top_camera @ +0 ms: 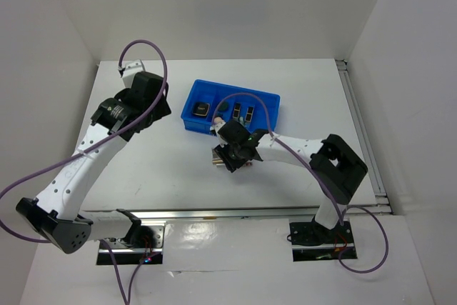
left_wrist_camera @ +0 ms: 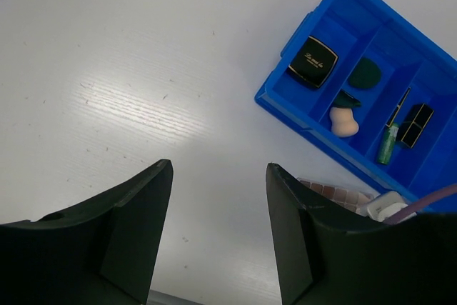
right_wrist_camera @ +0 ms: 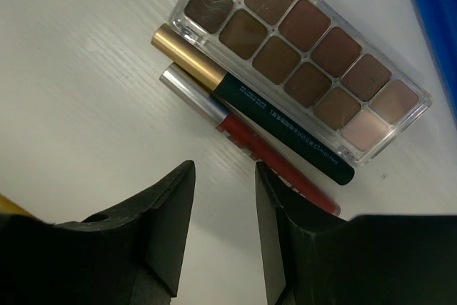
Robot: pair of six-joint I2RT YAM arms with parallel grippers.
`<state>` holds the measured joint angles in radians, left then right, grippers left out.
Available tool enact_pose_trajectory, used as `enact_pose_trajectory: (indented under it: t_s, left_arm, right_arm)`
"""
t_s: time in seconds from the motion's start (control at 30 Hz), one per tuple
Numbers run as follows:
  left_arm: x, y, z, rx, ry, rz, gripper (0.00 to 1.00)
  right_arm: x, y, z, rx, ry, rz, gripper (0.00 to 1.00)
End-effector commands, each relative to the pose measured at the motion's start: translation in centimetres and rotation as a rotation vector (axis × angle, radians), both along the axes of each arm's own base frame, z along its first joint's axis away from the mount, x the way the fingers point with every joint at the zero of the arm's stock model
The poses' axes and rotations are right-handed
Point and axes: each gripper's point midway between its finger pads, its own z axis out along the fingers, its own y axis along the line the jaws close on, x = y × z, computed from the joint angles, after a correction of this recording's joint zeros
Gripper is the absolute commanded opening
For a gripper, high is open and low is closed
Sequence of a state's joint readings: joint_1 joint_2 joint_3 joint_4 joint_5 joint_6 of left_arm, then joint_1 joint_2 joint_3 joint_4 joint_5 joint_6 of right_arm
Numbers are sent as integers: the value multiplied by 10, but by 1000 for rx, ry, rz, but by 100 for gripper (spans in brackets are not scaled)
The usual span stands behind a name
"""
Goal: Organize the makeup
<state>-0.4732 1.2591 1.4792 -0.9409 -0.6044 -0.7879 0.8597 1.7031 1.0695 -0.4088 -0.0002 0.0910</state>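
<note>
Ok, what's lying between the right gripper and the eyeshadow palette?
Two tubes: a silver-capped red tube nearer the right gripper, then a gold-capped green tube beside the eyeshadow palette, seen in the right wrist view.

A robot lab cell: plain white panels (top_camera: 214, 5) box in a white table (top_camera: 300, 91) edged with aluminium rail (top_camera: 235, 212).

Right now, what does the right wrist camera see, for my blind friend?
A palette of brown eyeshadows lies on the white table, with a gold-capped dark tube and a silver-capped red tube beside it. The right gripper is open and empty.
</note>
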Motion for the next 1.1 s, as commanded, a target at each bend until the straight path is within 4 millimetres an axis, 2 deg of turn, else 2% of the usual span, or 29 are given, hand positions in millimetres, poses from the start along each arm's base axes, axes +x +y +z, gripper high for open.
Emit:
enact_pose_trajectory:
  t_s: [0.0,0.23,0.6,0.7,0.87,1.07]
  left_arm:
    - [-1,5,18,-13,-50,16,68]
    - [-1,5,18,-13,-50,16,68]
    - [-1,5,21,-10,-56,11,68]
    - [-1,6,18,-5,-48,11,68]
    - [-1,6,18,-5,-48,11,68]
    - [-2,6,14,-1,-39,10,68]
  right_arm:
    - [10,5,-5,-7,-42,-7,47]
    - [10,3,-17,-27,-35,-11,47]
    - [16,5,-10,-8,-74,-23,47]
    - [16,1,-21,-38,-62,-28,47]
    - [18,3,-23,-36,-64,-28,47]
    - [12,-1,-35,-51,-40,-22,47]
